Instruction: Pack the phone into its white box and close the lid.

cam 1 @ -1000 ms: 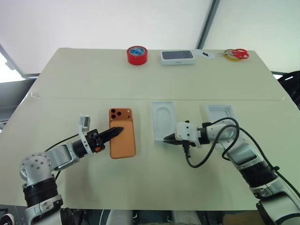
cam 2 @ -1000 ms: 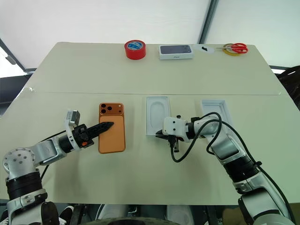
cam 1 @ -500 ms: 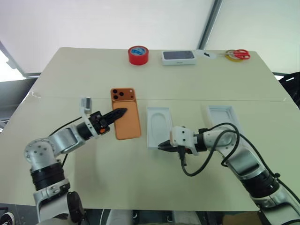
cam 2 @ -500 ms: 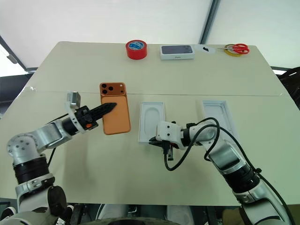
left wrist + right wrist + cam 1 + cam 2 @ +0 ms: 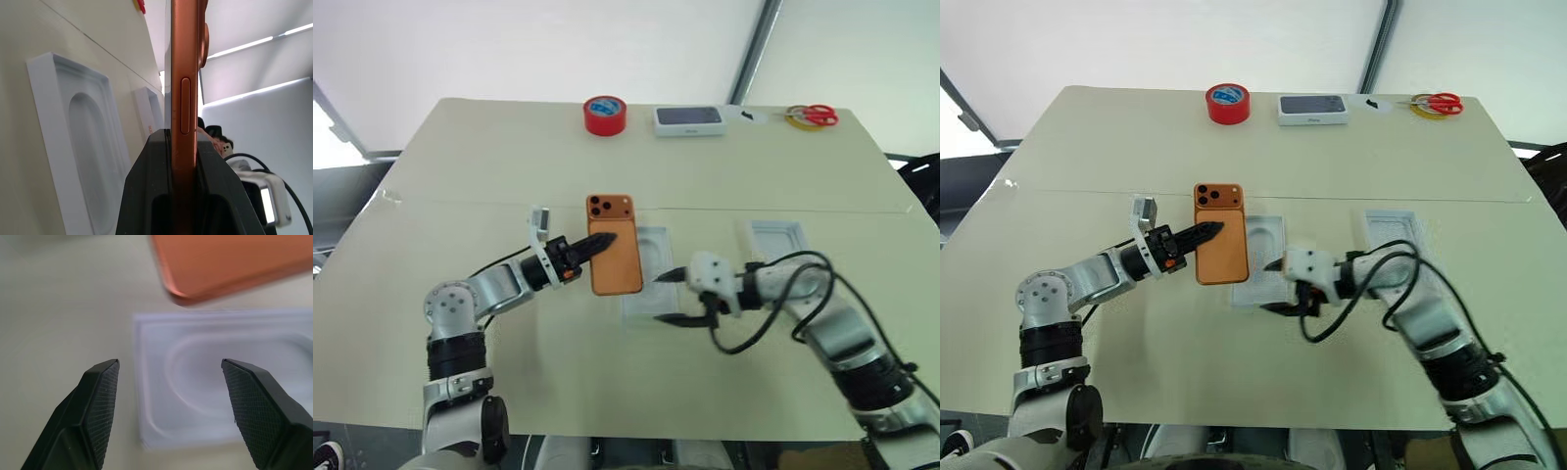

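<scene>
We see the left gripper (image 5: 592, 241) clamped on the orange smartphone with rounded corners (image 5: 614, 257), its two black fingers pinching the phone's thin edge from either side, as the left wrist view shows plainly (image 5: 183, 147). The phone is lifted off the pale beige table (image 5: 509, 157), back upward, with its raised camera block at the far end, and it overlaps the left edge of the shallow white rectangular tray with a moulded oval recess (image 5: 651, 264), which lies flat on the table.

The right gripper (image 5: 672, 298) sits at the near right corner of that tray, its two black fingers (image 5: 100, 401) spread wide apart and holding nothing; in its wrist view the tray's corner and a corner of the phone lie between and beyond them.

To the right, apart from the tray, lies the white rectangular cardboard shell with low walls (image 5: 778, 241), partly behind the right arm's cable. At the far edge of the table we find a red tape roll (image 5: 604, 115), a closed white box with a dark picture on top (image 5: 688, 119), and red-handled scissors (image 5: 815, 116).
</scene>
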`<action>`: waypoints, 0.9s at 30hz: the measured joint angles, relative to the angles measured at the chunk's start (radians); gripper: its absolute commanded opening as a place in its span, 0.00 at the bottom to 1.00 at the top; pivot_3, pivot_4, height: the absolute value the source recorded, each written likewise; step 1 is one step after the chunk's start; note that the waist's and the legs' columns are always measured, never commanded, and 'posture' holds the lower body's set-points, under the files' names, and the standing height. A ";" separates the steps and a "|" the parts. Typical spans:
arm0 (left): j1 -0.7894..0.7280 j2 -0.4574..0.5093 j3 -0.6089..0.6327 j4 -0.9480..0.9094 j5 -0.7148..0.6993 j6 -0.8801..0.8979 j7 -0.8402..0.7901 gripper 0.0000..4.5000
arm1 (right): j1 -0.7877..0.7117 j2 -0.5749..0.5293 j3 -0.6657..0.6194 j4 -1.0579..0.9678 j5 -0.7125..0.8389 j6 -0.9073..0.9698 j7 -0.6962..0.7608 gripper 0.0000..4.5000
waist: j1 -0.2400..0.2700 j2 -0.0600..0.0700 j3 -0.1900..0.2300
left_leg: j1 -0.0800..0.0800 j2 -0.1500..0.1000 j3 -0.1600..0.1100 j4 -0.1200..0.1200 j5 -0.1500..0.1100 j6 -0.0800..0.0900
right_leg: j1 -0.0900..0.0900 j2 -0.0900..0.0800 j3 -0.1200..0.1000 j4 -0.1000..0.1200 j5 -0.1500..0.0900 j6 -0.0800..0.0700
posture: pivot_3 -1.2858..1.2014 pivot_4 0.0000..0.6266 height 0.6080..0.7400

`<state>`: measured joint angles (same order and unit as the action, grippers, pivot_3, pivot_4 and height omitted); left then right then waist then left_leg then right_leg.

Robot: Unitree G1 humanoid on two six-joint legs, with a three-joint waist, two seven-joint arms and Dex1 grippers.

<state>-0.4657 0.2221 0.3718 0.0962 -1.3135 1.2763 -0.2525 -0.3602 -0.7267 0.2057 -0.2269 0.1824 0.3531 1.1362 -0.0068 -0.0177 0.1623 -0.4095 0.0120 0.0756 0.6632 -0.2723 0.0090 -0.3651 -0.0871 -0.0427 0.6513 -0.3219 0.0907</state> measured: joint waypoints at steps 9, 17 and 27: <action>0.003 -0.076 -0.088 0.017 0.088 -0.048 -0.032 0.00 | -0.025 -0.036 -0.063 0.262 -0.045 -0.225 0.009 0.79 | -0.006 0.000 0.001 | 0.000 0.001 0.000 0.000 0.000 0.000 | 0.000 0.001 0.000 0.000 0.000 0.000 | 0.52 0.24 0.92; 0.003 -0.086 -0.104 0.043 0.130 -0.067 -0.042 0.50 | -0.077 -0.029 -0.059 0.293 -0.062 -0.252 0.000 0.80 | 0.000 0.000 0.001 | 0.000 0.001 0.000 0.001 0.000 0.000 | 0.000 0.001 0.000 0.000 0.000 0.000 | 0.52 0.24 0.92; -0.072 -0.059 -0.151 0.043 0.175 0.042 0.009 0.72 | -0.077 -0.001 -0.051 0.293 -0.063 -0.241 -0.024 0.80 | 0.001 0.000 0.001 | 0.001 0.001 0.000 0.001 0.000 0.000 | 0.002 0.001 0.000 0.000 0.000 0.001 | 0.52 0.24 0.92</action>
<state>-0.5375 0.1626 0.2210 0.1396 -1.1383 1.3185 -0.2435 -0.4369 -0.7275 0.1544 0.0666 0.1193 0.1119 1.1127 -0.0055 -0.0175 0.1636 -0.4084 0.0129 0.0756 0.6646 -0.2722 0.0089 -0.3632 -0.0859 -0.0432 0.6512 -0.3219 0.0913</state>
